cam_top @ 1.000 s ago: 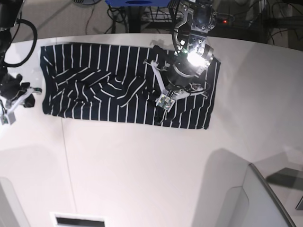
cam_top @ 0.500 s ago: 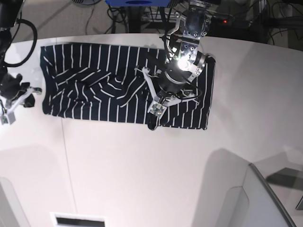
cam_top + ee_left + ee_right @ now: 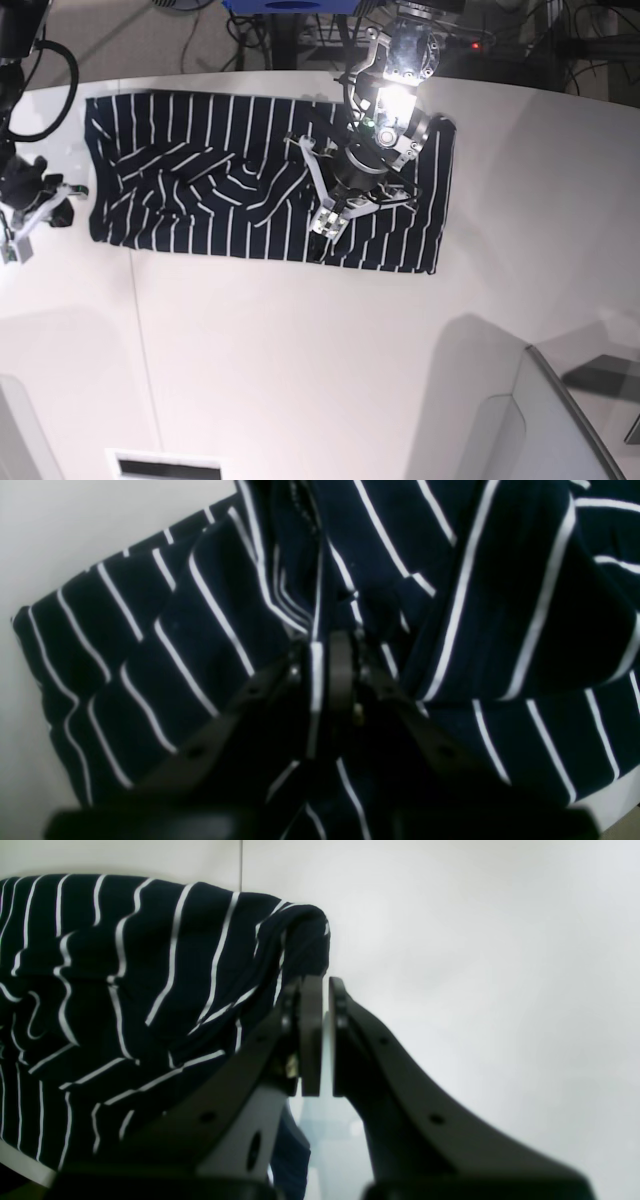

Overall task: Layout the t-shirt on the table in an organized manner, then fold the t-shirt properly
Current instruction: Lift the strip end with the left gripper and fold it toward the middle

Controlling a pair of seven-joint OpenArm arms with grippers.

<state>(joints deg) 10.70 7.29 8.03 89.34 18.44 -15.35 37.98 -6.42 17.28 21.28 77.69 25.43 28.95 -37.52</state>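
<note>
The left gripper point(image 3: 327, 652) has its jaws pressed nearly together with a pinch of striped cloth caught between them; a white stripe of the t-shirt point(image 3: 450, 630) runs straight up into the narrow gap in the left wrist view. From that pinch the fabric rises in a ridge of folds, and wider panels of navy cloth fall away on both sides of it. In the base view the same gripper point(image 3: 330, 222) sits low over the t-shirt point(image 3: 200, 185), close to the shirt's near edge and somewhat toward its end nearest that arm, with the arm reaching in from the shirt's far side and a bright light glaring on the wrist.

The right gripper point(image 3: 320, 1035) is closed down to a thin slit and holds nothing; only bare table point(image 3: 475, 965) shows through the gap. It hangs just beside the rounded, folded end of the t-shirt point(image 3: 125, 990), apart from the cloth. In the base view this gripper point(image 3: 40, 205) sits just off the shirt's opposite end.

The t-shirt lies spread as a long band across the far part of the table point(image 3: 320, 350), rumpled with diagonal creases in its middle and flatter toward both ends. The table in front of the shirt's near edge is wide and pale, crossed by a thin dark seam line point(image 3: 145, 350).
</note>
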